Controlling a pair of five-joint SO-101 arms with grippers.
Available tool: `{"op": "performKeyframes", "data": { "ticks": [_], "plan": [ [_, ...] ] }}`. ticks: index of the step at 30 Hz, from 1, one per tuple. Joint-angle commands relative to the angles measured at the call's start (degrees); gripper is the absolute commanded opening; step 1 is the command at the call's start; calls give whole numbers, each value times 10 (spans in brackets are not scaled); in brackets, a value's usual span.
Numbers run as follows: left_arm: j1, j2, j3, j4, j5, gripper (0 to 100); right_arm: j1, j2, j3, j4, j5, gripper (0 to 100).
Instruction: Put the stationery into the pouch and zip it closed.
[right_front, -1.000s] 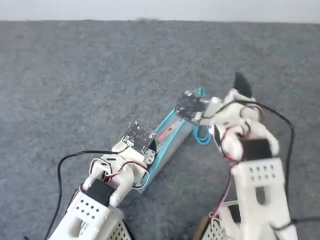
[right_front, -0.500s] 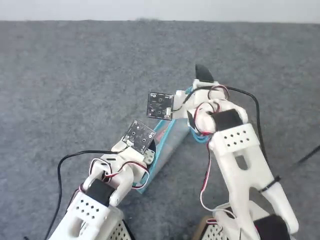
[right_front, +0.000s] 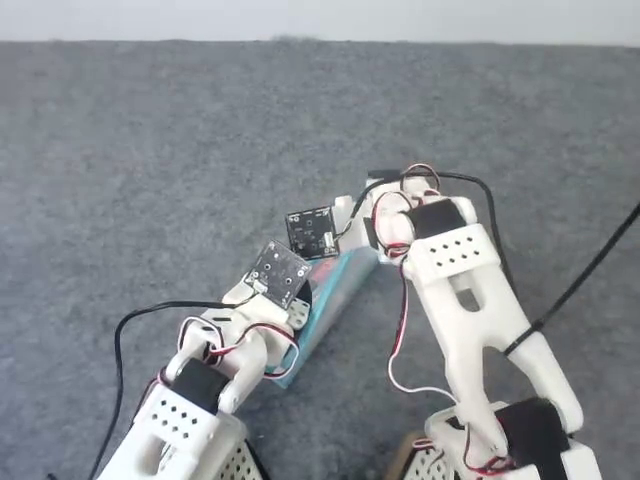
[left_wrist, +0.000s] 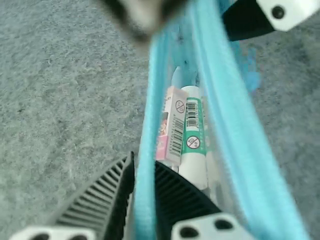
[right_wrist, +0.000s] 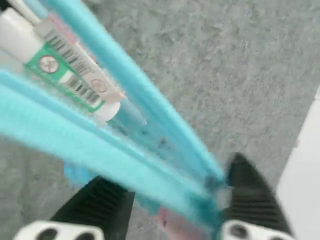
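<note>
- Since a second ago, the right arm has swung in from beside the pouch and dropped over its far end, while the left arm has kept its place.
- Right end effector (right_wrist: 172, 172): its two dark fingers stand apart, straddling the far end of the pouch (right_front: 335, 290), with both blue zip tapes running between them. I judge it open around the fabric and not yet pinching.
- Left end effector (left_wrist: 144, 162): its ribbed jaws are closed on one blue zip tape at the pouch's near end, pinning that rim.
- Just beyond the left end effector's jaws, the stationery (left_wrist: 192, 140) lies lengthwise inside the pouch. It includes a white stick with a green label and a thinner pink-labelled piece touching its side.
- The pouch spans from one end effector to the other, mouth up and unzipped, and stands upright on the grey worktop (right_front: 150, 150).
- Handling, as a judgement: the pouch looks soft and light, with a slick clear wall, so it will probably buckle or slide along the worktop if pulled from one end alone.
- The woven zip tape appears to be the firmest, least slippery place to hold, as the left end effector does now.
- The slider or its tab would be the part for the right end effector to take. I cannot make it out clearly among the blue fabric between its fingers.
- The stationery is rigid and already contained, so it needs no grip. Any piece riding high could foul the zip.
</note>
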Motion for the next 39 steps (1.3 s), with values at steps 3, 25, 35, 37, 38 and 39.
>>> {"op": "performKeyframes", "data": {
  "ticks": [3, 25, 35, 37, 38, 39],
  "plan": [
    [4, 1, -2, 7, -4, 11, 5, -4, -20, 64, -112, 2],
    [-310, 5, -307, 91, -2, 192, 45, 2, -148, 322, -436, 8],
    [-320, 6, -344, 158, 73, 195, 45, 0, -142, 315, -442, 8],
    [-275, 6, -347, 170, 127, 195, 40, -4, -131, 297, -467, 8],
    [-248, 6, -344, 166, 162, 195, 36, -5, -127, 286, -487, 8],
    [-225, 7, -342, 155, 193, 196, 32, -5, -121, 276, -506, 8]
  ]
}}
